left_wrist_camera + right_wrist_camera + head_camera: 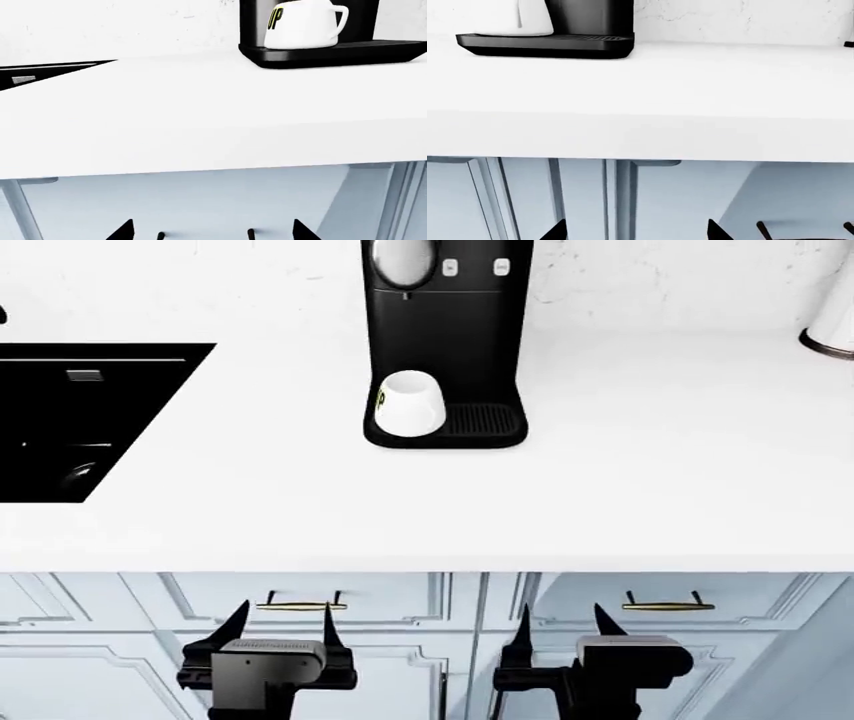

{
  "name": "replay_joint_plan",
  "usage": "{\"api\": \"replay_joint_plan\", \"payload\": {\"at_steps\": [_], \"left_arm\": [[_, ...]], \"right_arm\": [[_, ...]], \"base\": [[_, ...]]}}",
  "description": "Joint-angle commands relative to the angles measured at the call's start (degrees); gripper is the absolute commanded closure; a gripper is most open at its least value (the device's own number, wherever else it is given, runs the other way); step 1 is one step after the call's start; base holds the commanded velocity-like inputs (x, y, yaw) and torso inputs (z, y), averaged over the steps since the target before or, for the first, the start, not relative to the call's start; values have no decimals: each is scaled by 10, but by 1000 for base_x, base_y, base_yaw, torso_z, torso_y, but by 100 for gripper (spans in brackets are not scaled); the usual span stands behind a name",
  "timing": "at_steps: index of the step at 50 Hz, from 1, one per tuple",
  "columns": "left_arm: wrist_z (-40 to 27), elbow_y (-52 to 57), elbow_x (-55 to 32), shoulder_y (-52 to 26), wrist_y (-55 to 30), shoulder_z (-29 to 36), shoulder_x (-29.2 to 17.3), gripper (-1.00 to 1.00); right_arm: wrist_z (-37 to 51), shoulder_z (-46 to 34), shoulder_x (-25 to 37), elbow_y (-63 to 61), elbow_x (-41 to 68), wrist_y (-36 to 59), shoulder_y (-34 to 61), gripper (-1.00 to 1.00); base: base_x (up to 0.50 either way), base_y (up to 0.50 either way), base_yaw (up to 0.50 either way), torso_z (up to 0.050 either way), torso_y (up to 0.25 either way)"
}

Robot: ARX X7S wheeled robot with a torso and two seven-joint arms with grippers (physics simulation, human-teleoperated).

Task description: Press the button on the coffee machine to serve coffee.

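I'm at the reach-out step: both my left gripper (280,625) and right gripper (561,625) hang open at the frame's bottom, well short of the coffee machine (447,340) at top centre, so next I must lift an arm toward its buttons (450,268).

The black coffee machine (447,335) stands at the far middle of the white surface (641,470), two small white buttons (501,268) showing on its front. A white mug (408,402) sits on its drip tray (481,420), at the tray's left. A black sink (80,420) lies to the left. Below the near edge, the left gripper (280,625) and right gripper (561,625) hang before the pale cabinet doors (120,660), fingers (235,622) spread apart, near two brass handles (663,604).
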Motion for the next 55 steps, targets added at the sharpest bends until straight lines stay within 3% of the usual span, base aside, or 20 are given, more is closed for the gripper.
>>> {"api": "replay_joint_plan", "payload": {"at_steps": [1, 33, 49, 52, 55], "left_arm": [[-7, 5, 1, 0, -4, 5, -4, -100], [-13, 5, -13, -3, 9, 17, -11, -100], [-15, 18, -25, 3, 6, 19, -19, -100], [-46, 46, -19, 15, 8, 2, -17, -100], [-40, 66, -34, 13, -23, 6, -17, -100]], "right_arm": [[5, -5, 4, -1, 4, 1, 0, -100], [15, -16, 13, 7, 14, -3, 5, -100], [20, -18, 14, 7, 26, -1, 6, -100], [28, -11, 15, -11, 31, -2, 1, -100], [30, -18, 16, -15, 22, -7, 4, -100]], "base": [[0, 0, 0, 50, 0], [0, 0, 0, 50, 0], [0, 0, 0, 0, 0], [0, 0, 0, 0, 0], [0, 0, 0, 0, 0]]}}
